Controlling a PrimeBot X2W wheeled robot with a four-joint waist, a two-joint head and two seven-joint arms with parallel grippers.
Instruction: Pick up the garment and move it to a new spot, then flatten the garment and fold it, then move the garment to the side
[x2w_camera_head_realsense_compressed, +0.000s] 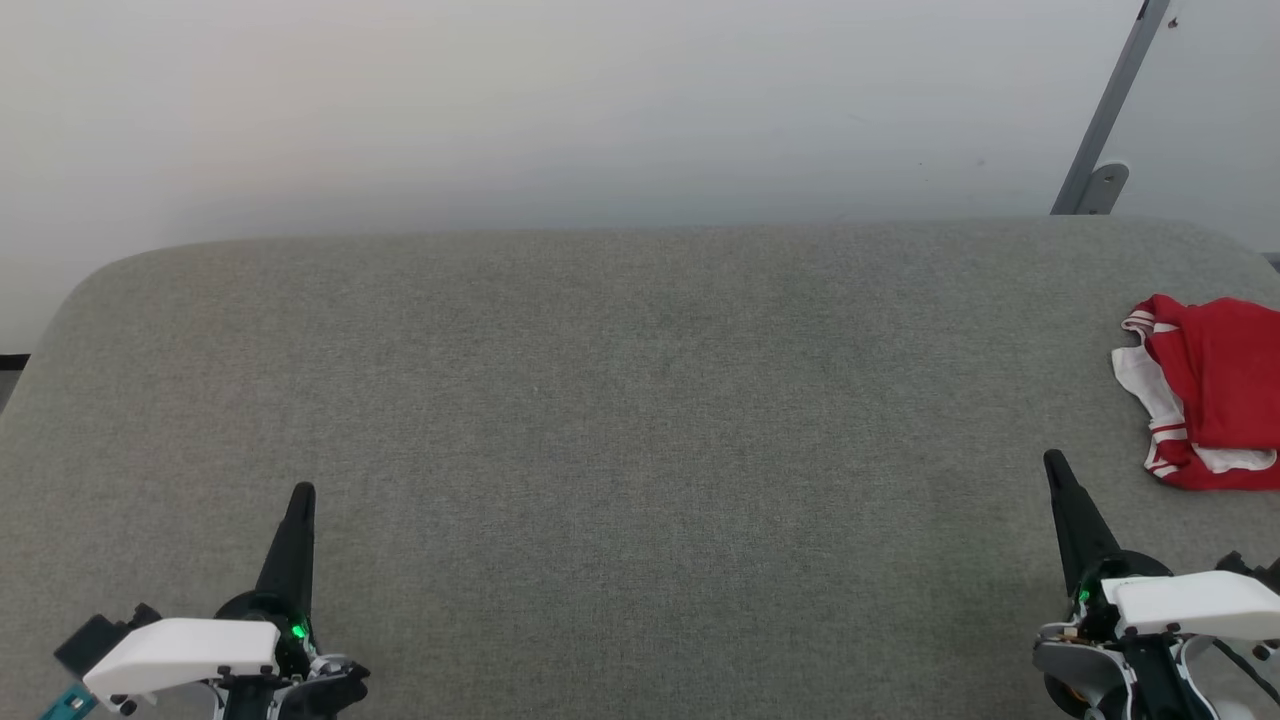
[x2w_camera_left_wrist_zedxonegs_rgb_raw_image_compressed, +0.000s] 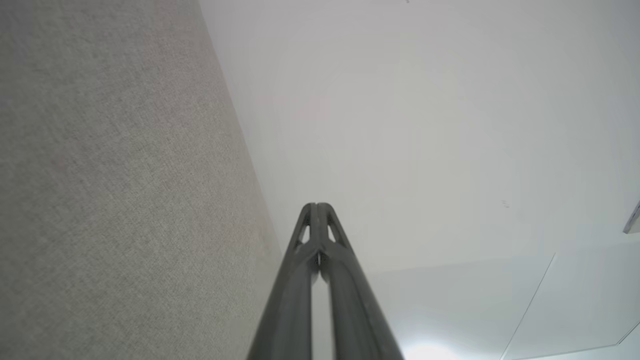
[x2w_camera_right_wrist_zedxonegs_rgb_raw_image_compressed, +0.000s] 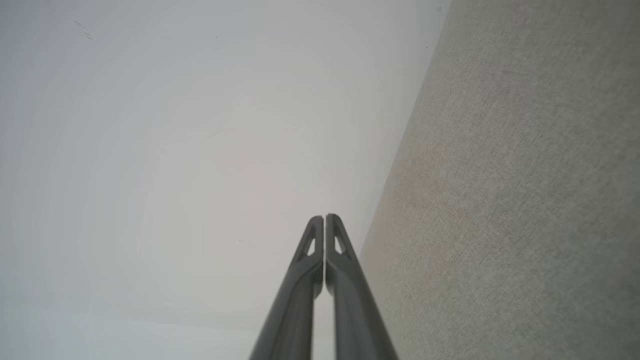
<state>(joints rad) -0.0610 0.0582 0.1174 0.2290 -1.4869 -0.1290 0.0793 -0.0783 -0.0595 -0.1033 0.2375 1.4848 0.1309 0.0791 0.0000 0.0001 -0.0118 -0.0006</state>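
Observation:
The garment (x2w_camera_head_realsense_compressed: 1215, 390), bright red cloth with white striped cuff ends, lies folded at the far right edge of the grey fabric surface (x2w_camera_head_realsense_compressed: 620, 420), partly cut off by the head view's border. My right gripper (x2w_camera_head_realsense_compressed: 1053, 462) is shut and empty at the lower right, its tips a short way left of and below the garment. At the lower left my left gripper (x2w_camera_head_realsense_compressed: 303, 492) is shut and empty, far from the cloth. The left wrist view has the left gripper (x2w_camera_left_wrist_zedxonegs_rgb_raw_image_compressed: 316, 205) with fingers pressed together; the right wrist view has the right gripper (x2w_camera_right_wrist_zedxonegs_rgb_raw_image_compressed: 324, 217) the same way.
A white wall (x2w_camera_head_realsense_compressed: 600, 110) rises behind the surface's rounded far edge. A grey metal bar with a bracket (x2w_camera_head_realsense_compressed: 1105, 130) leans at the upper right. The wide middle of the grey surface lies between my two grippers.

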